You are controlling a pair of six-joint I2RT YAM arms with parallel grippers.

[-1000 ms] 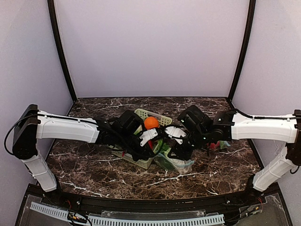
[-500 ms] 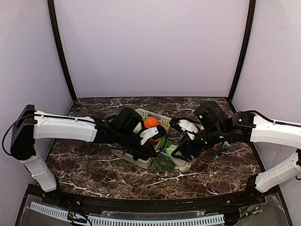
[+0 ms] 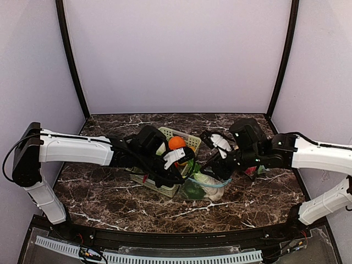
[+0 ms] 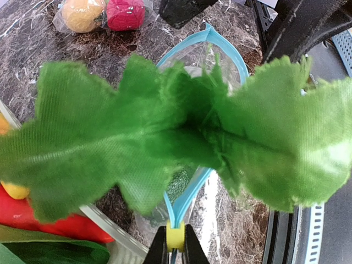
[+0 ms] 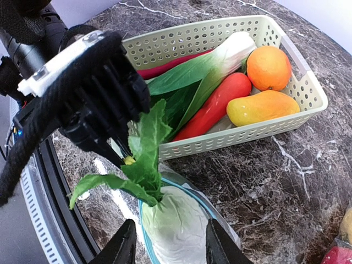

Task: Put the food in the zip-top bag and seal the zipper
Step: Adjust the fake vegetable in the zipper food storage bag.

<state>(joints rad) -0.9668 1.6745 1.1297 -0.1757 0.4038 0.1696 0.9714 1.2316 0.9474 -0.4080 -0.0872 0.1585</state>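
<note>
The marble table (image 3: 99, 192) carries everything you are working with. On it, near the middle, stands the pale green basket (image 5: 308, 82). It holds a leek (image 5: 236, 47) with long green leaves, a red chilli (image 5: 212, 104) lying along it, a yellow fruit (image 5: 263, 107) against the near wall and an orange (image 5: 268, 67) in the corner beside that.

Just beside the basket lies the zip-top bag (image 4: 220, 47), its blue-rimmed mouth spread open. The leafy greens (image 5: 170, 220) sit in that mouth, white base in and the leaves spilling over the rim, so they are only partly inside.

Your right gripper (image 5: 170, 245) is over the bag with its fingers (image 5: 127, 245) open above the white base, holding nothing. Your left gripper (image 4: 175, 250) is closed tight on the bag's rim at the small yellow tab, holding the mouth up.

Well apart from the bag, toward your right arm, a peach (image 4: 82, 14) and a red apple (image 4: 124, 12) lie touching on the table, seemingly under clear wrap.
</note>
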